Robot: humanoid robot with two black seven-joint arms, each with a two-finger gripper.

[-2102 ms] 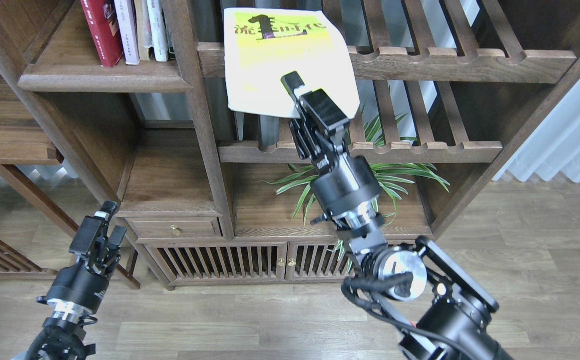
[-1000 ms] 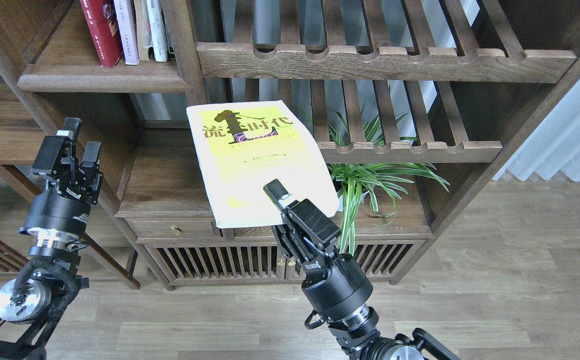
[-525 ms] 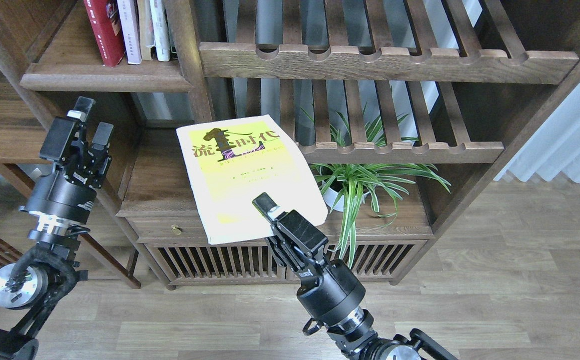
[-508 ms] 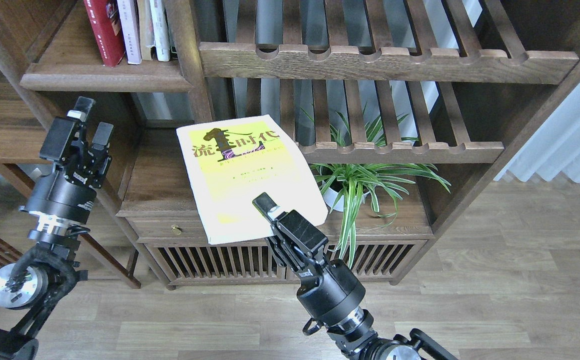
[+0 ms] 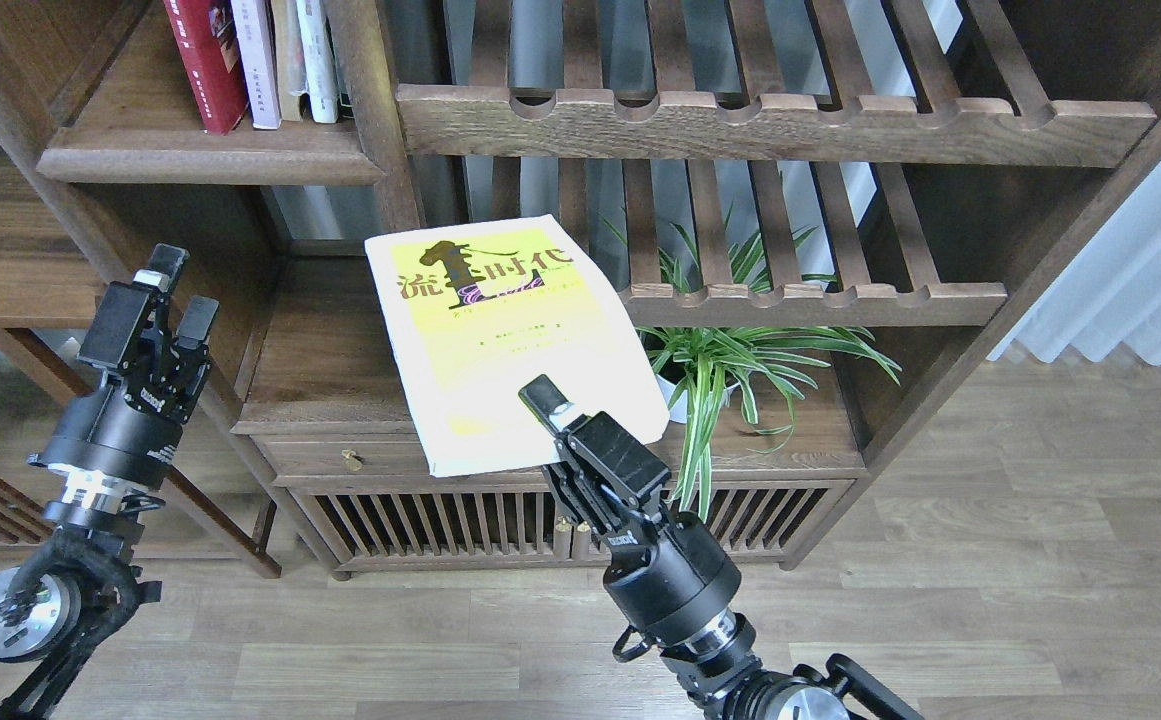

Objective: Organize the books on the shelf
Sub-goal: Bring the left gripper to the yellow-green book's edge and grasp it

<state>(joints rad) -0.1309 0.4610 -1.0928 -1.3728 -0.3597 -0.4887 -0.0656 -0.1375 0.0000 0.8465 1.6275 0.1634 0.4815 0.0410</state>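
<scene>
My right gripper (image 5: 552, 420) is shut on the near edge of the yellow-green book (image 5: 500, 330) with a white border and big black characters. It holds the book flat in the air, cover up, in front of the cabinet's middle. My left gripper (image 5: 172, 290) is open and empty at the left, beside the cabinet's left post. A dark red book (image 5: 203, 60) and a pale lavender-white book (image 5: 253, 60) stand upright with other books on the solid dark-brown shelf (image 5: 210, 160) at the upper left.
Two slatted racks with scalloped rails (image 5: 770, 125) fill the upper right of the cabinet. A potted green plant (image 5: 730, 360) sits under the lower rack. A low solid board with a drawer (image 5: 330, 350) lies under the held book. Wooden floor lies in front.
My right gripper brought the book down from the top slatted rack to the middle of the cabinet, then nudged it slightly up and right. My left arm rose, then dropped a little.
</scene>
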